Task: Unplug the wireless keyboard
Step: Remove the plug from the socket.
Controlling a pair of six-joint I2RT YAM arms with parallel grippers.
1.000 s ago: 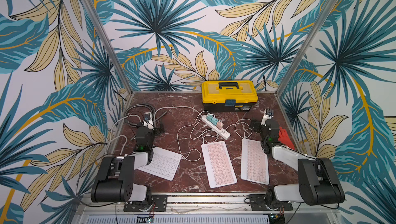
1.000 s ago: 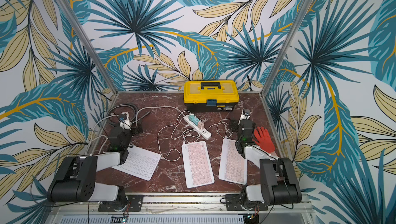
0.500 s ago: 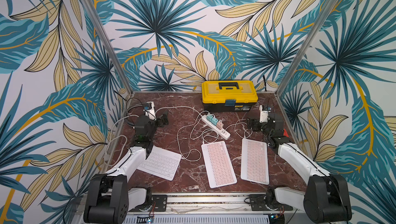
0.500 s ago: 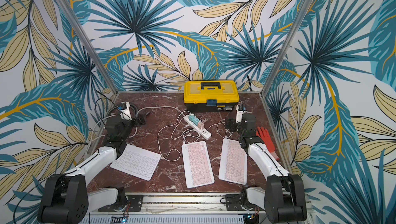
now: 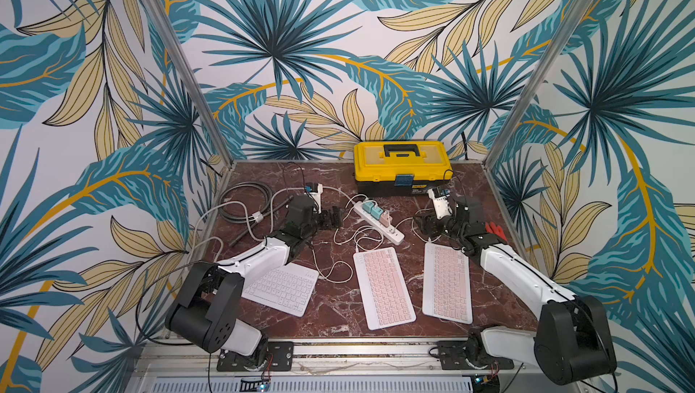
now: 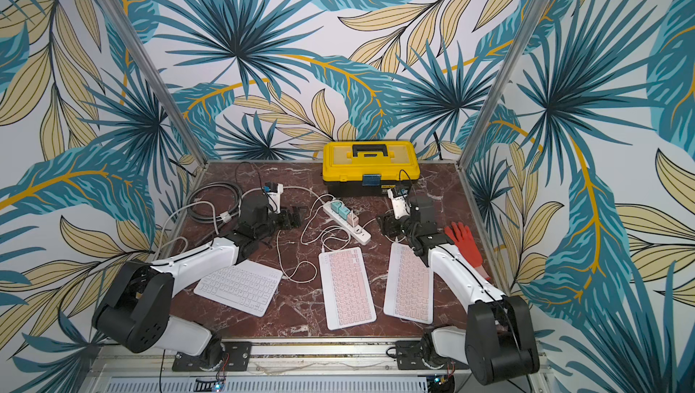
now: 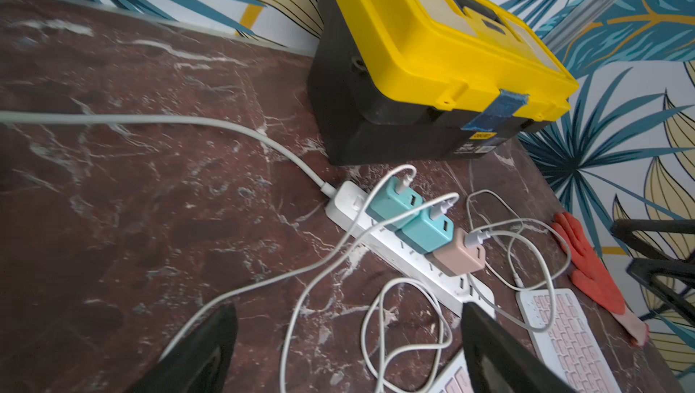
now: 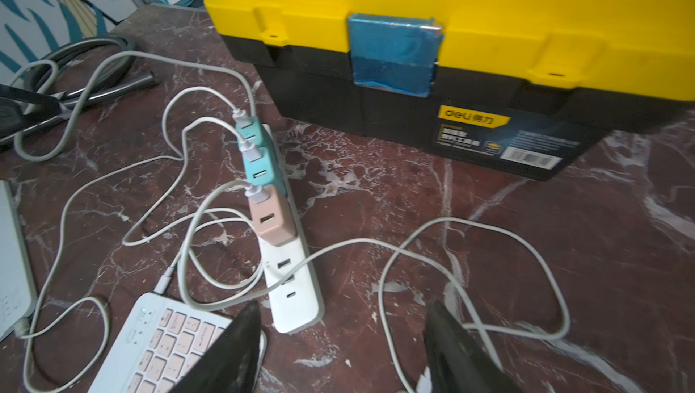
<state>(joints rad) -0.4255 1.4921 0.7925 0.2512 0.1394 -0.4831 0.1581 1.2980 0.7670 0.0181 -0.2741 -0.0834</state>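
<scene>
Where the marble-patterned bench (image 5: 334, 312) is shown in both top views, three small keyboards are laid in a row along its near half. A white keyboard (image 5: 280, 289) is at the left, a pink-keyed middle keyboard (image 5: 383, 287) is beside it, and a pink-keyed right keyboard (image 5: 447, 285) is at the right. Thin white cables (image 8: 447, 218) are run from them to a white power strip (image 5: 395, 234). The strip is set diagonally just beyond the middle keyboard, in front of a yellow toolbox (image 5: 402, 161). Two teal chargers (image 7: 391, 199) and one pink charger (image 7: 457, 255) are seated side by side on the strip, and a white USB plug is inserted in each. In the right wrist view a cable plug (image 8: 165, 282) is seen pushed into the far corner of the middle keyboard.

The left claw (image 5: 333, 218) is held low over the bench to the left of the strip and is pointed toward it. Its jaws are spread wide and nothing is held between them, as the left wrist view shows. The right claw (image 5: 425, 223) is placed to the right of the strip, just beyond the right keyboard's far edge. Its jaws are parted less widely and are empty, with a loop of cable lying on the bench below them. A coiled grey cable (image 5: 244, 199) is seen at the far left, and a red glove (image 6: 464, 240) is seen by the right edge, beside the right arm.
</scene>
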